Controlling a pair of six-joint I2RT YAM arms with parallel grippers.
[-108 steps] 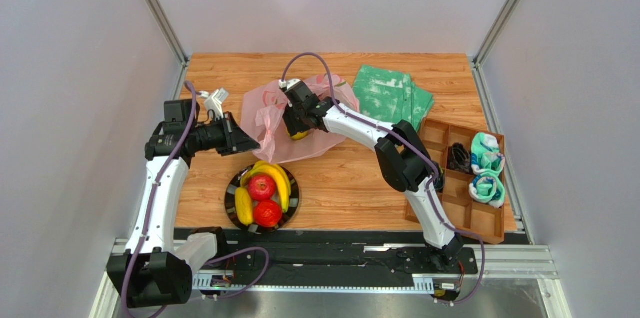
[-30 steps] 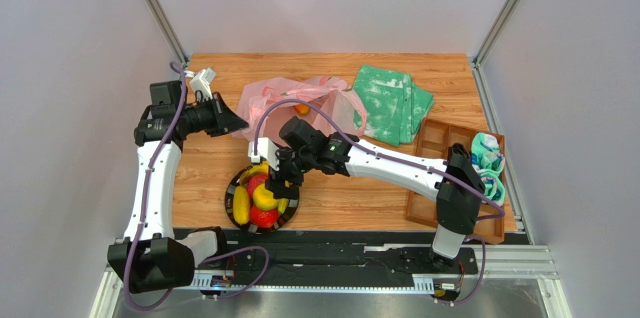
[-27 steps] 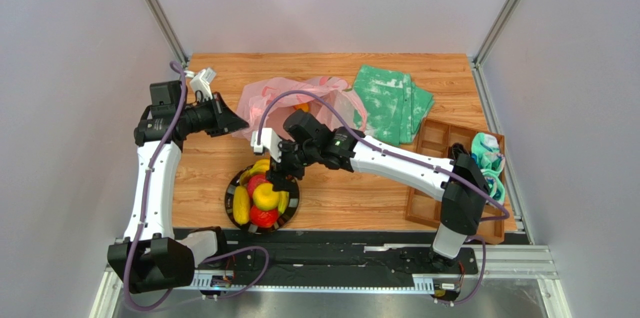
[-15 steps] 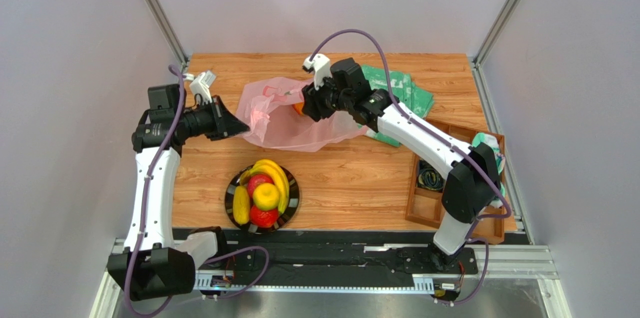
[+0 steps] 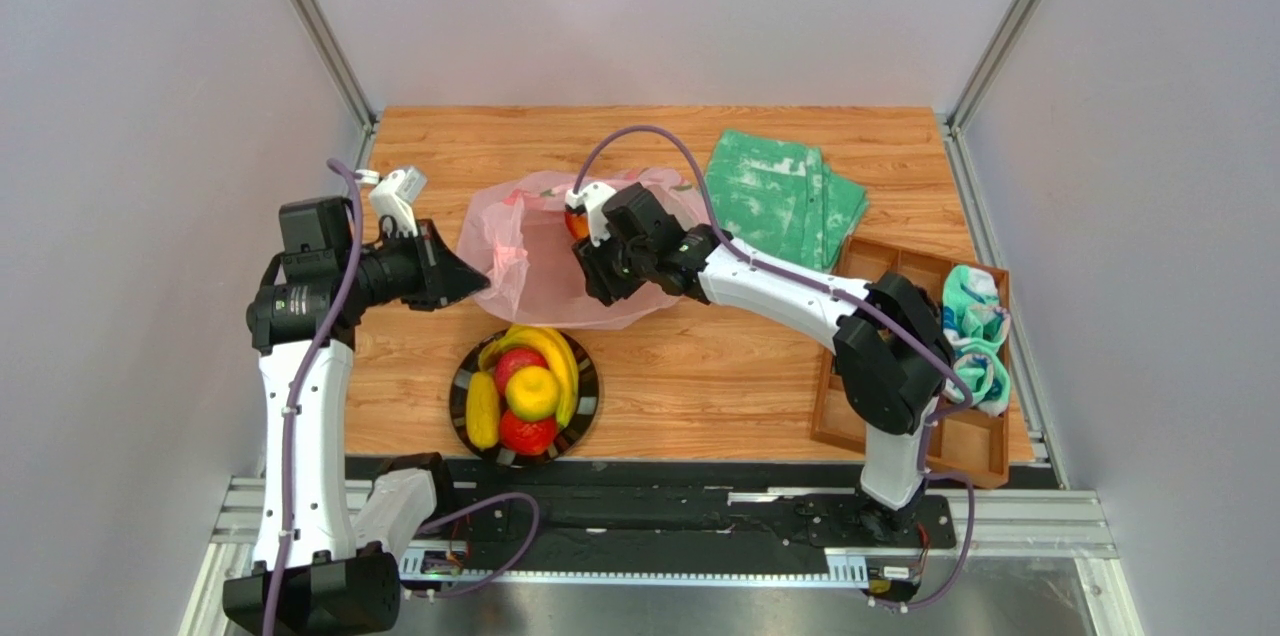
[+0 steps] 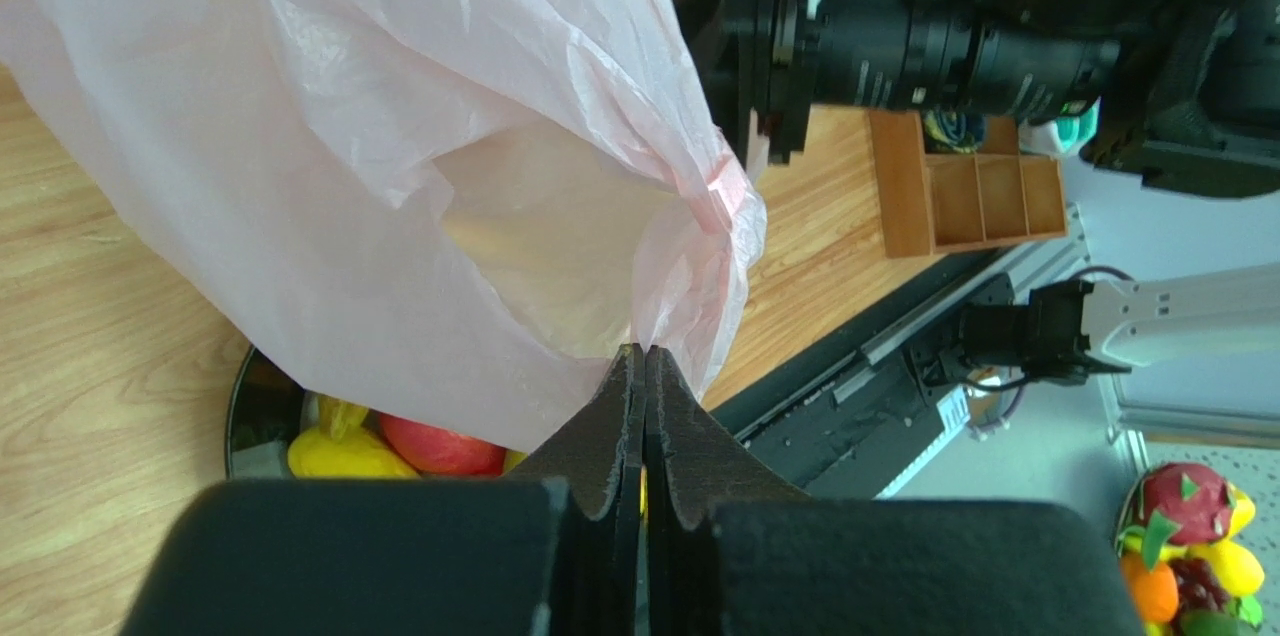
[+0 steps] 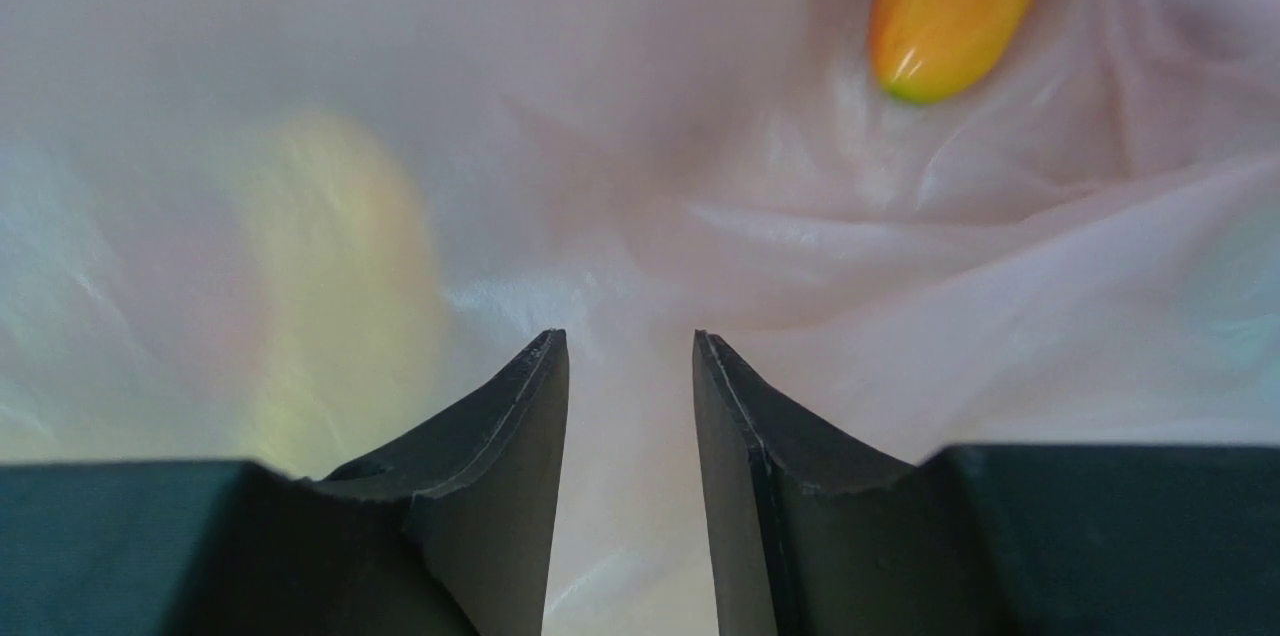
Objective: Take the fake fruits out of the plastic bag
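The lemon, gripped inside the plastic bag a few seconds ago, now lies on top of the other fruit in the black dish. The right jaws, which hung over that dish a second ago, are back inside the bag's mouth, and the gap between them is narrower than before. The left jaws, pinching the bag's rim, have shifted slightly toward the near edge of the bench, and the bag's outline has changed with them.

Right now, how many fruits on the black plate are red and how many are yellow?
Red apples: 2
Yellow fruits: 3, counting the banana bunch as one
Total on the plate: 5
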